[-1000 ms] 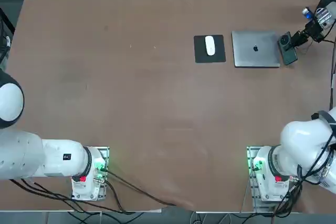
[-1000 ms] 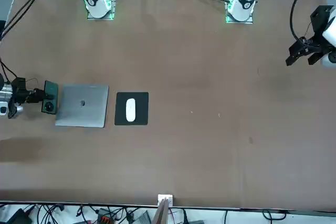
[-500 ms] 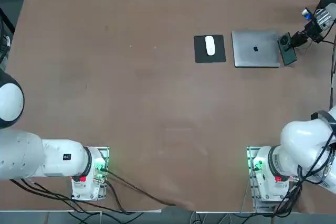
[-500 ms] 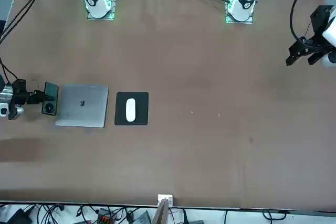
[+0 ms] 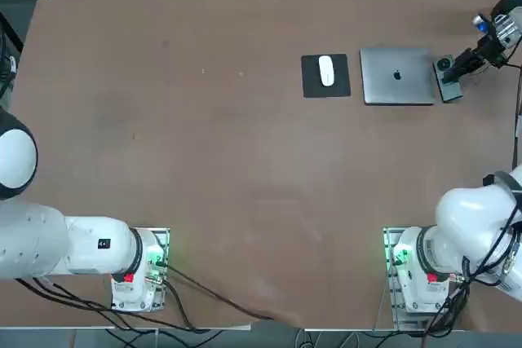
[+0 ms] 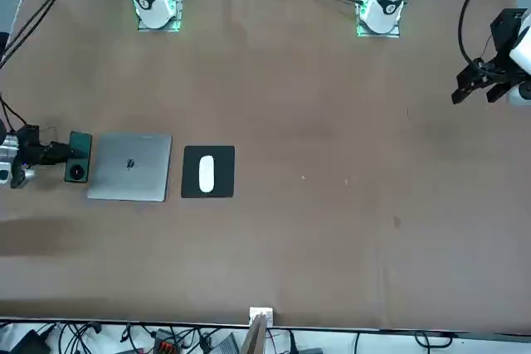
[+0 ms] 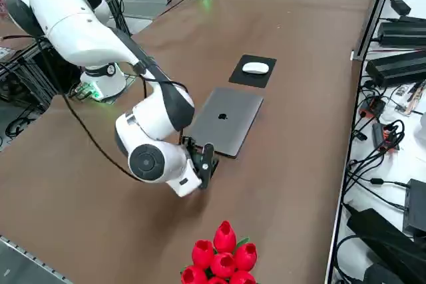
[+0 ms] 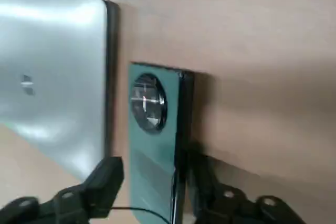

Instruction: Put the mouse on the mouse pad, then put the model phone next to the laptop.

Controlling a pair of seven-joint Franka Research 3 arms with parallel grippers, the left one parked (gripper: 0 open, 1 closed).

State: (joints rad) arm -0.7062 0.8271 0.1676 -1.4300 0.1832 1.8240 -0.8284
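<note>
Straddling model phone, right tool stands open near laptop.

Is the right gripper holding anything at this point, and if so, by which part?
Nothing is held: the right gripper is open around the model phone, with a gap beside it.

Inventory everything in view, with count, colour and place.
mouse: one, white, on the mouse pad
mouse pad: one, black, on the table, beside the laptop
laptop: one, silver-grey, closed, between mouse pad and model phone
model phone: one, green, dark camera ring, beside the laptop
table: one, brown, under everything
flowers: one bunch, red, low in the right side view
right gripper: one, black, open around the model phone
</note>
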